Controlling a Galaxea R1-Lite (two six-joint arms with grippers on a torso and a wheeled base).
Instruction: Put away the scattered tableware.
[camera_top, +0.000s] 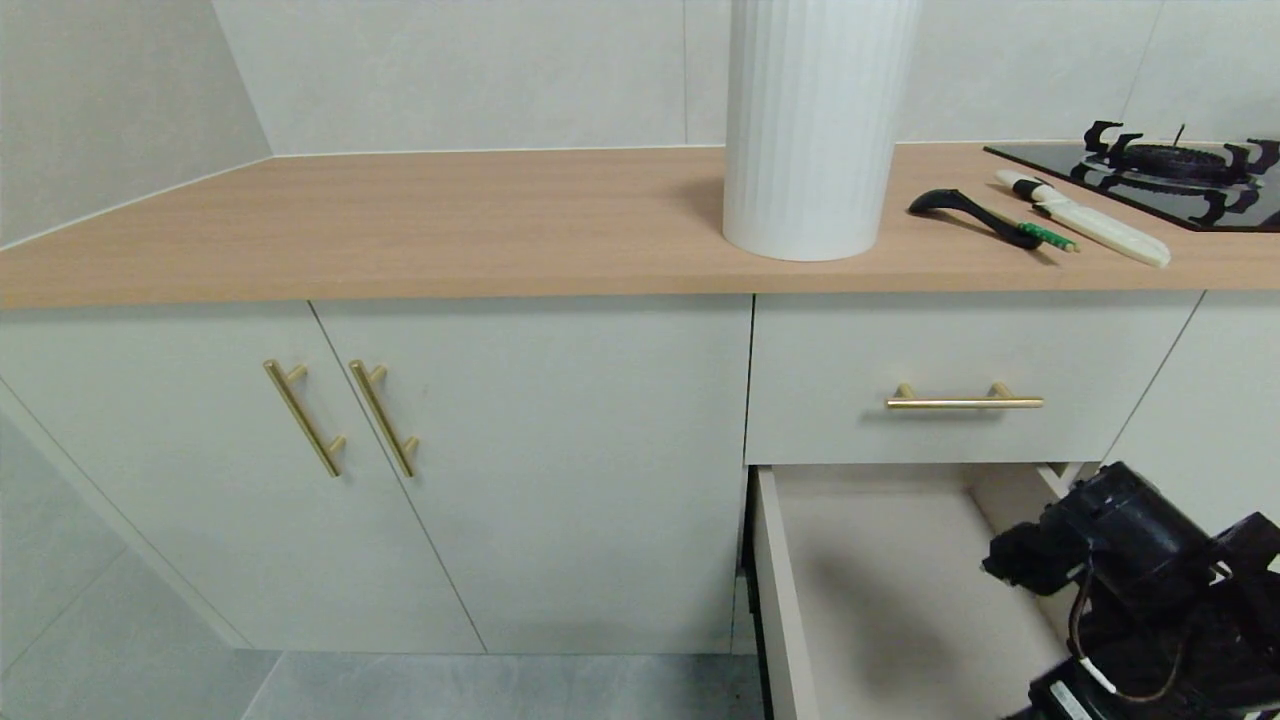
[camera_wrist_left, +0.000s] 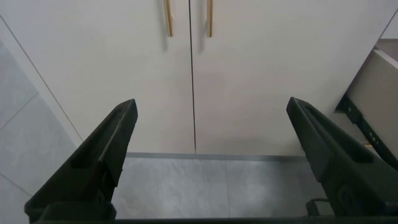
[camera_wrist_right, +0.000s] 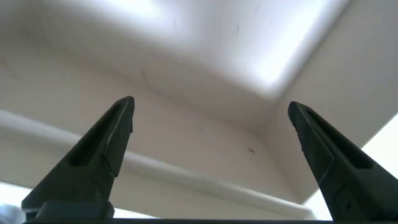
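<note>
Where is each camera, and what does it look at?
Head view: on the robot's head, looking down at counter, cupboard doors and open drawer; right arm shows.
Left wrist view: on the left arm, facing the doors and floor; left gripper open.
Right wrist view: on the right arm, facing the drawer's inner corner; right gripper open.
Shared: head and left wrist both show the gold handles.

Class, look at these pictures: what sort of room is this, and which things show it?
Most likely a kitchen: a gas hob set in a wooden countertop, a ladle and knife lying on it, cabinets below.
</note>
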